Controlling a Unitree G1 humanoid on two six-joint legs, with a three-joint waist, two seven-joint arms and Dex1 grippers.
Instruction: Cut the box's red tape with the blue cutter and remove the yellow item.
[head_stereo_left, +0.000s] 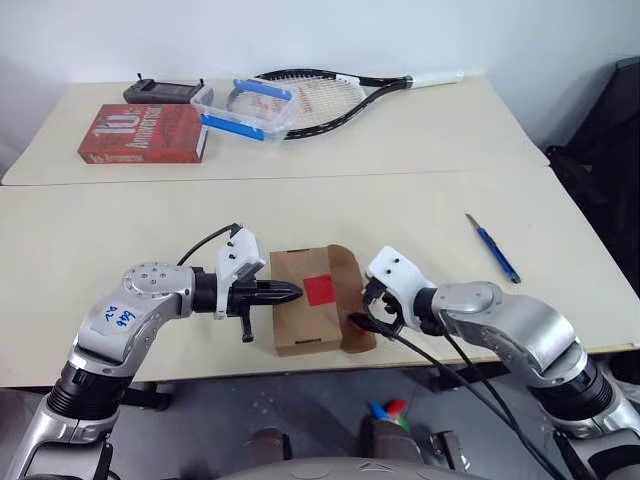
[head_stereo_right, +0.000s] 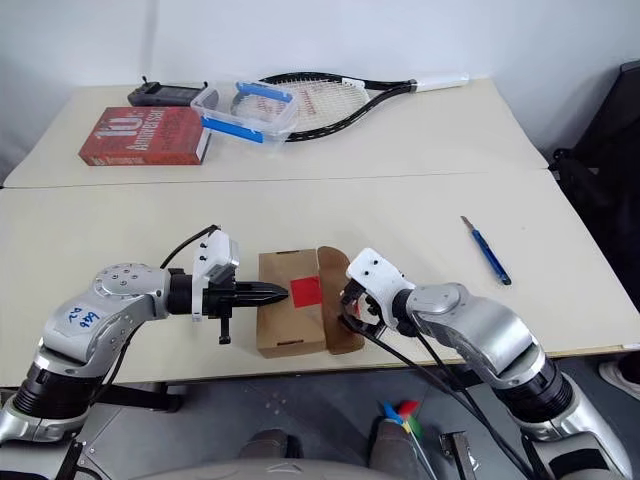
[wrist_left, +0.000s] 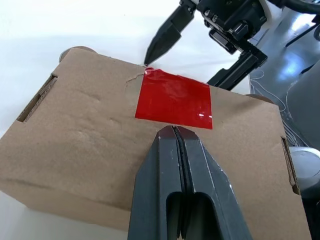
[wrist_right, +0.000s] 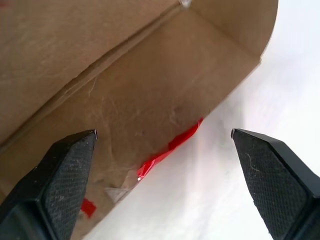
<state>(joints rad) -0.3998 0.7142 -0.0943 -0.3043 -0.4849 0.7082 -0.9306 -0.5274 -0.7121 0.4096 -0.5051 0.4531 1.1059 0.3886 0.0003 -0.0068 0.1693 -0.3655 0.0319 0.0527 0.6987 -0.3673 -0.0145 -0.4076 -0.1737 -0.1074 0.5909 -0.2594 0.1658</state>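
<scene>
We see the box (head_stereo_left: 312, 300) near the table's (head_stereo_left: 420, 215) front edge, left gripper (head_stereo_left: 292, 292) pinched shut empty over its tape (head_stereo_left: 320, 290), right gripper (wrist_right: 162, 145) wide at its flap, cutter (head_stereo_left: 492, 248) lying clear at two o'clock.

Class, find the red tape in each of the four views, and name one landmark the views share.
Left eye: red tape on the box top, centre.
Right eye: tape, just past the left pincer.
Left wrist: tape, centre.
Right wrist: a strip along a flap's edge.
Shared landmark: the box.
</scene>
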